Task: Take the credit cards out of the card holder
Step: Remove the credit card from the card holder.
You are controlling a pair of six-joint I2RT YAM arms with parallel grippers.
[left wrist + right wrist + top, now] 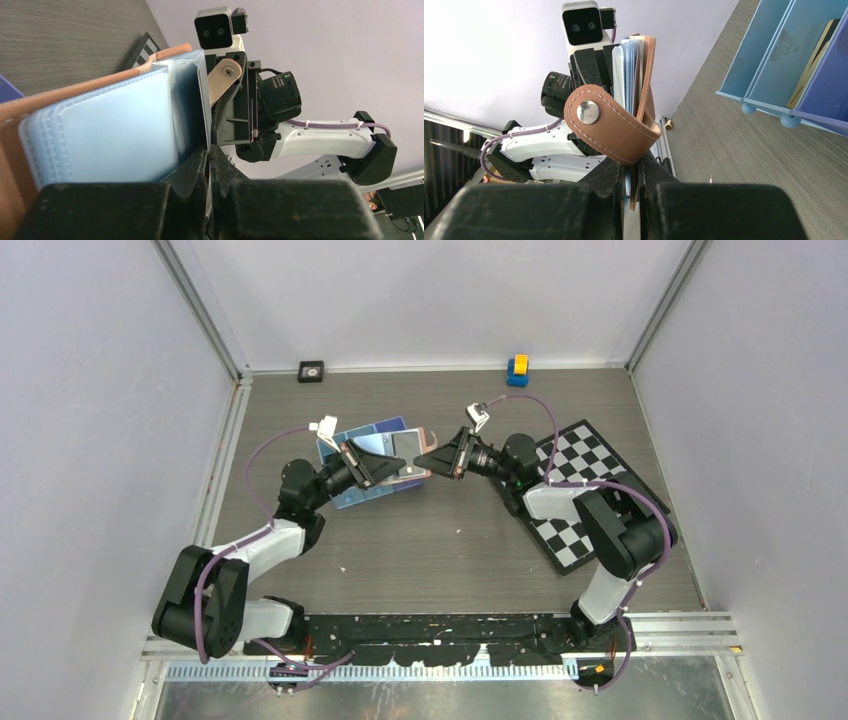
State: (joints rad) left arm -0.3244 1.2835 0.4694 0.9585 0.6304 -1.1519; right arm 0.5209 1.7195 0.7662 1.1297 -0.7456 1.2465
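The tan-brown card holder (pixel 416 474) hangs in the air between both grippers, above the blue tray (pixel 380 432). In the left wrist view its pale blue inner pockets (pixel 100 130) face me. My left gripper (pixel 210 150) is shut on a thin pale leaf at its open edge; I cannot tell whether that is a card. My right gripper (pixel 631 167) is shut on the opposite edge, pinching brown leather and a blue layer. The strap with the snap stud (pixel 588 112) curls over its jaws. Credit cards (pixel 811 70), one tan-edged, stand in a tray compartment.
A checkered board (pixel 580 490) lies under the right arm. A small yellow and blue block (pixel 517 370) and a small black square (pixel 311 370) sit at the back wall. The blue tray (pixel 769 55) with round knobs along one side is close beside the held holder.
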